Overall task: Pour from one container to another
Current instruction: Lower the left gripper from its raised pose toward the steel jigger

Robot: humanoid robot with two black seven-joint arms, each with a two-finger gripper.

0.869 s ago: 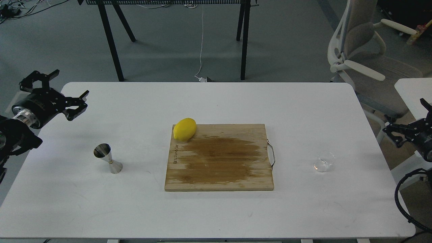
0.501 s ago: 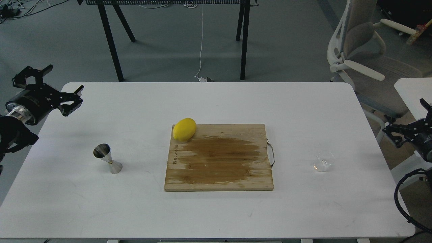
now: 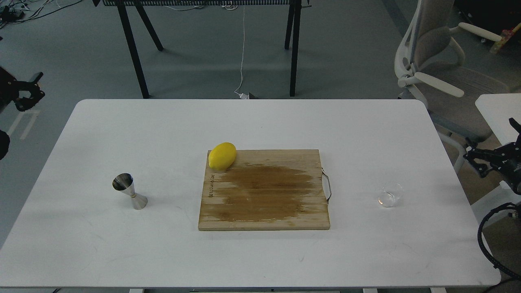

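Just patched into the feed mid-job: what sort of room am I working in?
Probably a lab or office workspace, not a kitchen: a bare white table, an office chair beside it, and loose cables on a grey floor.

The table [image 3: 122, 122] is showing plain white. The cutting board [image 3: 264, 211] is showing pale brown wood, with a darker brown patch spreading across its middle and a dark line of lettering along its left edge. The lemon [image 3: 222, 156] is glowing bright yellow. The jigger [image 3: 129, 196] is gleaming silver, its mouth looking dark inside. The tumbler [image 3: 390, 194] is looking clear and colourless. The chair [image 3: 443, 69] is showing beige and off-white, the floor [image 3: 203, 61] grey.
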